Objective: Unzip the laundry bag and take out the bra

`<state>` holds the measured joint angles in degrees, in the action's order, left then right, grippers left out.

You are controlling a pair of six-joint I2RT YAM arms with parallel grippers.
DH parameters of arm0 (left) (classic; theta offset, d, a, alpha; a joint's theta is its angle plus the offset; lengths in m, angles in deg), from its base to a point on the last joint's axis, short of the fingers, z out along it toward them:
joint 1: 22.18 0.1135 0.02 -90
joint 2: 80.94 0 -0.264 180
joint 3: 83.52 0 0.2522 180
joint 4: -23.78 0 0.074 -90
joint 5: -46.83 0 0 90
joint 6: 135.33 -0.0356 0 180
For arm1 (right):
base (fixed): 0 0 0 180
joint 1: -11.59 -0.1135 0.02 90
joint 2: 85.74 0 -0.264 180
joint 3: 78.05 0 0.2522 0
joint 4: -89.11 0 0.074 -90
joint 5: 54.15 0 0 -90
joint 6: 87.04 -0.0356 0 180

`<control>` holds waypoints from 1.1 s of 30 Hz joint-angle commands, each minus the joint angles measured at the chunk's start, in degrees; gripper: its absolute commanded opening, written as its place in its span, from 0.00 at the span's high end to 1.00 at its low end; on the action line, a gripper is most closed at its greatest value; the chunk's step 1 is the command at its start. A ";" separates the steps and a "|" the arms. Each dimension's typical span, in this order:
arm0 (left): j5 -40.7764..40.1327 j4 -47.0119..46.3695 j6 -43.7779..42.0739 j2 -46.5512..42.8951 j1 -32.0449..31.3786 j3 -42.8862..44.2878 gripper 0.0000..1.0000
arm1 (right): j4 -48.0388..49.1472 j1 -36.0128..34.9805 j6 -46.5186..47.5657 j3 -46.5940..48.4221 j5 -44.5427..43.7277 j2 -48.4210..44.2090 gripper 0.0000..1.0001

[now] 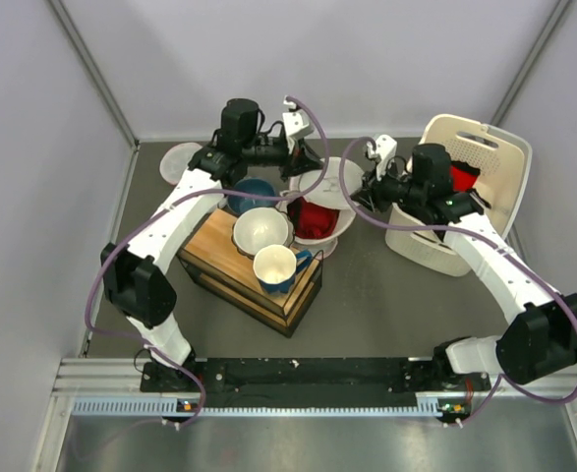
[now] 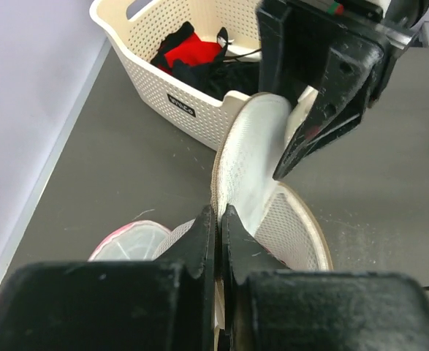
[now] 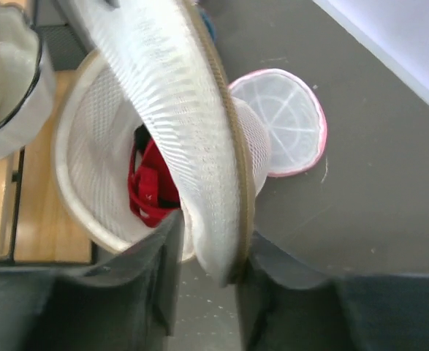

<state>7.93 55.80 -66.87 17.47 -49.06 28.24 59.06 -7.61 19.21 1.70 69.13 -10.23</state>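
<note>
A dark grey counter holds a wooden box carrying a white bowl and a mug, with a cream perforated basket of clothes at right.

the dark grey desk carried a wooden crate left of centre, the white laundry bag just beside it, a cream basket on the right, and a pink-trimmed mesh bag at the back left.
</note>
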 commanded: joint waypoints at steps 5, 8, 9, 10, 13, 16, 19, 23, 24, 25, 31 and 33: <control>-14.21 -8.76 16.75 -1.99 -1.51 2.64 1.00 | 5.31 0.66 -9.21 1.68 -18.84 -6.06 0.11; -23.72 -9.56 27.37 -2.70 -1.78 4.22 1.00 | 5.13 0.74 -14.04 1.07 -24.12 -9.93 0.08; -24.45 -9.73 29.08 -3.05 -1.78 5.09 1.00 | 5.13 0.74 -15.79 0.98 -24.57 -10.63 0.09; -26.29 -10.17 30.93 -3.31 -1.87 5.10 1.00 | 5.13 0.74 -17.38 0.80 -25.27 -11.25 0.14; -28.33 -12.97 37.17 -5.07 -1.87 3.96 1.00 | 5.22 0.74 -21.16 -0.34 -24.93 -13.36 0.29; -29.20 -14.91 41.13 -6.83 -1.96 2.82 1.00 | 5.31 0.74 -25.21 -0.96 -23.44 -14.16 0.54; -27.54 -14.48 43.07 -6.57 -1.96 3.69 1.00 | 6.27 0.74 -27.85 -0.87 -19.84 -12.84 0.67; -24.82 -16.57 44.83 -5.16 -1.96 2.73 1.00 | 6.45 0.66 -30.92 0.79 -14.74 -8.98 0.67; -24.03 -17.72 45.35 -5.16 -1.96 0.46 1.00 | 6.02 0.40 -30.93 1.32 -14.73 -7.41 0.67; -23.32 -19.82 46.66 -5.33 -1.87 -0.69 1.00 | 5.32 0.31 -31.19 1.76 -15.60 -6.87 0.64; -21.91 -25.29 50.36 -3.93 -1.96 -5.27 1.00 | 2.67 -0.75 -32.68 2.38 -16.23 -2.04 0.62; -21.04 -25.73 50.98 -3.14 -1.96 -5.18 1.00 | 2.76 -1.45 -34.00 1.94 -15.26 -0.72 0.56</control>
<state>-15.51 37.88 -19.46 14.24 -50.80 22.71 61.61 -7.81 -11.68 1.70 52.13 -13.03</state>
